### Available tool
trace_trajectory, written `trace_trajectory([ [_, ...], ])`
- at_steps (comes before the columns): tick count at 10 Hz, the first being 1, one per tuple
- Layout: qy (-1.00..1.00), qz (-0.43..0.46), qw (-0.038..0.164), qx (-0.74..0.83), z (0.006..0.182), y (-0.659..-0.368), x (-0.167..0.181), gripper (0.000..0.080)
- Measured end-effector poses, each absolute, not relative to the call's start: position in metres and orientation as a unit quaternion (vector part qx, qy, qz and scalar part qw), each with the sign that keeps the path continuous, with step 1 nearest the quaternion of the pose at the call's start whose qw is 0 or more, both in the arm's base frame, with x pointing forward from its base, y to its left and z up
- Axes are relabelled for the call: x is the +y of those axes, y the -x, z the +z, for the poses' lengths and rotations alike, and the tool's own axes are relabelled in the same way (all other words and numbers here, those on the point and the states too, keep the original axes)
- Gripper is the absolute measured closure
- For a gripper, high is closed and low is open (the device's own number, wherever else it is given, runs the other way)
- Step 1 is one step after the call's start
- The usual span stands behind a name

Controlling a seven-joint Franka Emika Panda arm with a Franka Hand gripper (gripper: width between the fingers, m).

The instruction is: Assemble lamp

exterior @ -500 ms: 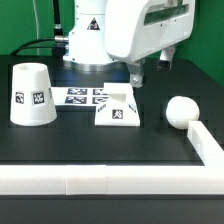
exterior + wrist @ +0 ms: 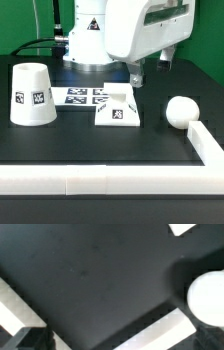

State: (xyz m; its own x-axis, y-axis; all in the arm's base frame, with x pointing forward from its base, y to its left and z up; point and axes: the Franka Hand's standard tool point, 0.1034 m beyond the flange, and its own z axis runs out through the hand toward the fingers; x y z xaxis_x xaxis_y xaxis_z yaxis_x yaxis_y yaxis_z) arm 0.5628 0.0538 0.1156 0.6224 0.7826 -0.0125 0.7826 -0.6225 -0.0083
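Observation:
In the exterior view the conical shade (image 2: 31, 94) stands mouth down at the left. The low square base (image 2: 120, 108) sits in the middle, and the round bulb (image 2: 181, 111) lies at the right. My gripper (image 2: 136, 72) hangs above the table just behind the base's right corner and touches nothing. In the wrist view the bulb (image 2: 208, 294) shows blurred at one edge, with black table between it and a dark fingertip (image 2: 25, 339) at a corner. The fingers stand wide apart and hold nothing.
The marker board (image 2: 85, 96) lies flat between shade and base. A long white rail (image 2: 100, 181) runs along the front edge and up the exterior view's right side (image 2: 205, 145). It crosses the wrist view as a white band (image 2: 150, 333). The robot's pedestal stands behind.

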Motion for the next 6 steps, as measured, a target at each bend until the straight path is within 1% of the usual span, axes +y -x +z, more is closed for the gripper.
trace_trajectory([
  [1, 0.903, 0.002, -0.003, -0.43, 0.112, -0.547, 0.045, 0.01],
  [2, 0.905, 0.012, -0.002, -0.424, 0.109, -0.527, 0.033, 0.01],
  [4, 0.908, 0.011, -0.006, -0.42, 0.109, -0.503, 0.015, 0.01],
  [5, 0.909, 0.014, -0.005, -0.417, 0.105, -0.494, 0.01, 0.01],
  [6, 0.909, 0.012, -0.005, -0.416, 0.106, -0.497, 0.012, 0.01],
])
